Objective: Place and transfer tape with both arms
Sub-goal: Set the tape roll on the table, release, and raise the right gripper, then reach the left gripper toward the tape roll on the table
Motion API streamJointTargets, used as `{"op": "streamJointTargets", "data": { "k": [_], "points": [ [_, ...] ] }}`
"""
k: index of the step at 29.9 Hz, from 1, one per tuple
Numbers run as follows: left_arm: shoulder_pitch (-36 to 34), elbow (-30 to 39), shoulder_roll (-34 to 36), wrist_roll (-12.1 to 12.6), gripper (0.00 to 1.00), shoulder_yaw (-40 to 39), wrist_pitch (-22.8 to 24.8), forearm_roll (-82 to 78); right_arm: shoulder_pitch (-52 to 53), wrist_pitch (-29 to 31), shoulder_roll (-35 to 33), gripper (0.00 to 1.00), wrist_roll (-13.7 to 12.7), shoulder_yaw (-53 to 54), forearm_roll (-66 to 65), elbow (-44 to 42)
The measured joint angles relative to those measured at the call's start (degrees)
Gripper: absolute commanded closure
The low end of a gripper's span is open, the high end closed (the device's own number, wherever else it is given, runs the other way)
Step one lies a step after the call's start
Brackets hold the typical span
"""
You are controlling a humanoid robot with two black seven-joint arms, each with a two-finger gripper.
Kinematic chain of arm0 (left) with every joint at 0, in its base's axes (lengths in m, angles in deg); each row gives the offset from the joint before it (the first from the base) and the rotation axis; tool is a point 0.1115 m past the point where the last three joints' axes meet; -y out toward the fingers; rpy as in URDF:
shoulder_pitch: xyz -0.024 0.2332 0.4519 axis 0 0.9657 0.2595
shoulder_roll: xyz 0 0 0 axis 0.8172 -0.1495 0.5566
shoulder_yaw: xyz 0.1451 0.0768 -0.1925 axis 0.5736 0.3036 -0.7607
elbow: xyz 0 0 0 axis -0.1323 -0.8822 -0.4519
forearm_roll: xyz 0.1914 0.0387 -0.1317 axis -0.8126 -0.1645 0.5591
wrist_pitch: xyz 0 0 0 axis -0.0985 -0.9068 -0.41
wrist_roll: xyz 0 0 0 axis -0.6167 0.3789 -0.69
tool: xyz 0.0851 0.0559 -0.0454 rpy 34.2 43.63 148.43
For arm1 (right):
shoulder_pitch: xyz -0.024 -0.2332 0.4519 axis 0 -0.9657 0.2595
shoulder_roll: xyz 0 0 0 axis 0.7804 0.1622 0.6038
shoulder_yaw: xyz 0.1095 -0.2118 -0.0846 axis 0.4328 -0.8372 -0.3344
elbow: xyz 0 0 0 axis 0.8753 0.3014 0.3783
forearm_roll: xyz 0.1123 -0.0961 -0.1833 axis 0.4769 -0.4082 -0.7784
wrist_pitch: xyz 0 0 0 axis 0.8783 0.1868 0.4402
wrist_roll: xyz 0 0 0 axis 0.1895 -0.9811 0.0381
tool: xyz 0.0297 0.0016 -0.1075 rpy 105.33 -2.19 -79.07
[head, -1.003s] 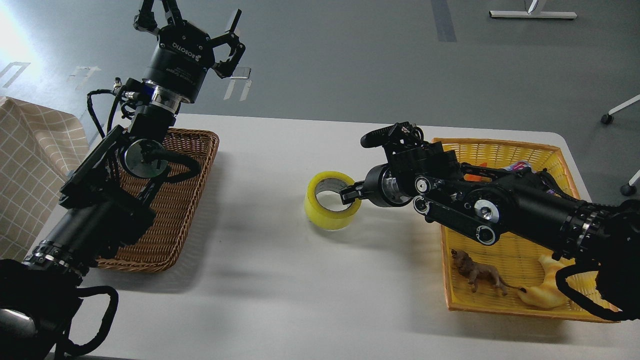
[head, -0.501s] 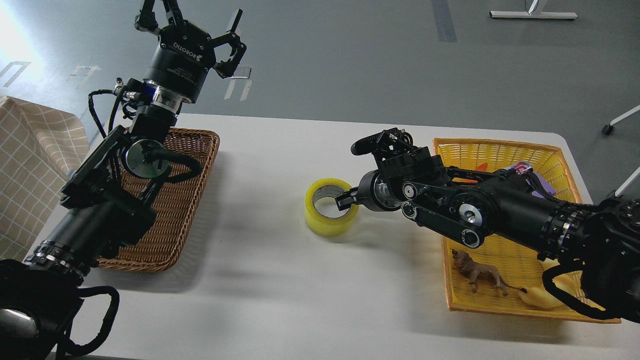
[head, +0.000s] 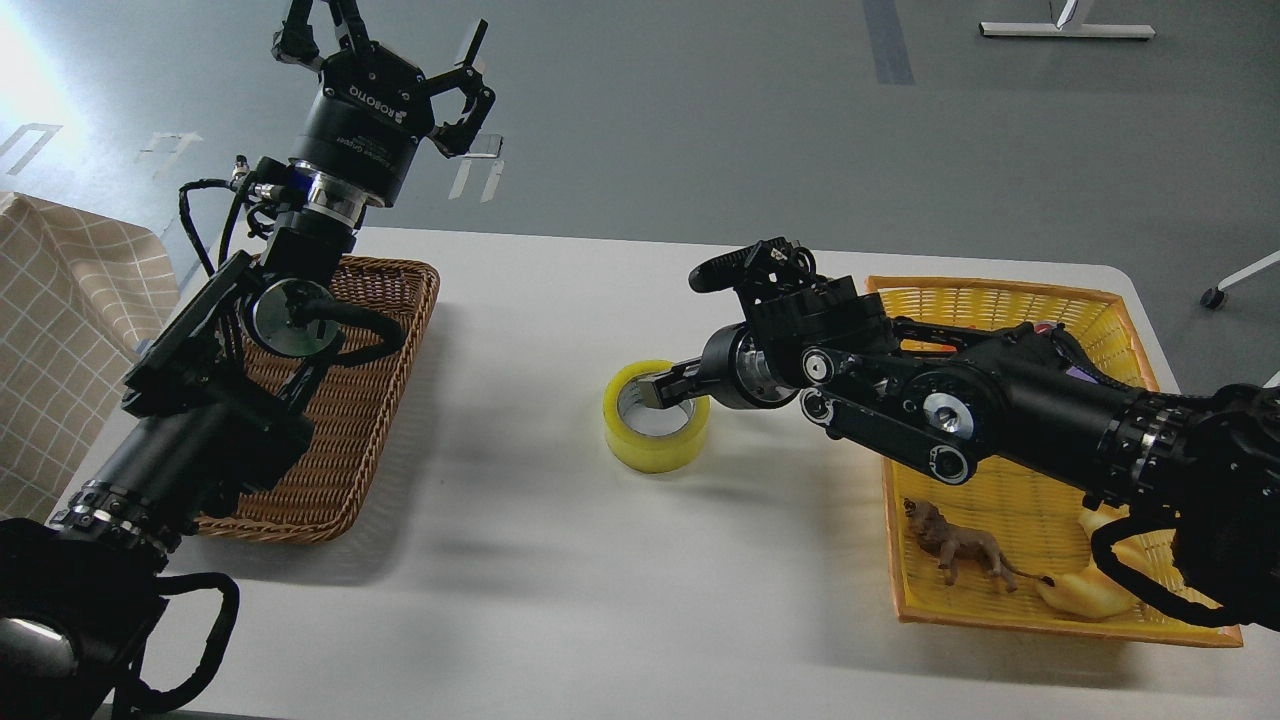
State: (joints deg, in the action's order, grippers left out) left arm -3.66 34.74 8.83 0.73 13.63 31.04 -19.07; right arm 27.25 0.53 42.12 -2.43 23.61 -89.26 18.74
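The yellow tape (head: 640,447) lies flat on the white table (head: 560,580) near its middle, grey-white core facing up. My right gripper (head: 682,332) reaches in from the right with its fingers spread wide. One fingertip (head: 662,388) is inside the roll's core and the other finger (head: 722,268) is also low, close to the roll. My left gripper (head: 385,45) is raised high over the table's far left edge. Its fingers are spread and it is empty, far from the tape.
A brown wicker basket (head: 385,420) sits on the left under my left arm. A yellow basket (head: 990,300) on the right holds a lion toy (head: 955,550), a yellowish croissant toy (head: 1085,592) and small items. A checked cloth (head: 60,330) is at the far left.
My right arm has moved left. The tape has shifted a little left and toward me, from tilted to lying flatter on the table. The left arm has barely moved.
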Motion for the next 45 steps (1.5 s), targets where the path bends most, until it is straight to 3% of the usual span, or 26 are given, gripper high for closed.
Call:
{"op": "streamJointTargets", "data": {
  "k": [6,13,20,26,34,40,45],
  "points": [
    [-0.1,0.0,-0.3,0.2,0.02,0.8,0.0,-0.5,-0.6,0.0,-12.3,0.08,0.0,5.6,0.1,11.4],
    [-2.0,-0.1,-0.3,0.6,0.02,2.1,0.0,-1.0,-4.0,0.0,-25.2,0.03,0.1,16.2,4.2,18.5],
    [-4.5,-0.2,0.2,0.6,0.02,7.8,0.0,-1.9,-12.3,0.0,-31.5,0.04,0.1,32.1,6.4,21.3],
    [-5.1,-0.2,0.4,0.3,0.02,8.3,0.0,-7.5,-22.0,0.0,-29.5,0.05,1.8,53.1,7.3,21.9],
    [-7.7,-0.1,0.5,0.0,0.02,8.3,0.0,-17.0,-33.0,0.0,-20.3,0.05,10.5,79.3,19.5,20.5],
    [-9.2,0.0,0.5,0.0,0.02,8.7,0.0,-26.4,-35.4,0.0,-9.8,0.04,11.5,92.0,32.7,15.2],
    [-10.5,2.0,0.8,0.0,0.02,9.5,0.0,-40.3,-35.5,0.0,-6.1,0.04,11.1,93.2,45.5,11.6]
  ]
}}
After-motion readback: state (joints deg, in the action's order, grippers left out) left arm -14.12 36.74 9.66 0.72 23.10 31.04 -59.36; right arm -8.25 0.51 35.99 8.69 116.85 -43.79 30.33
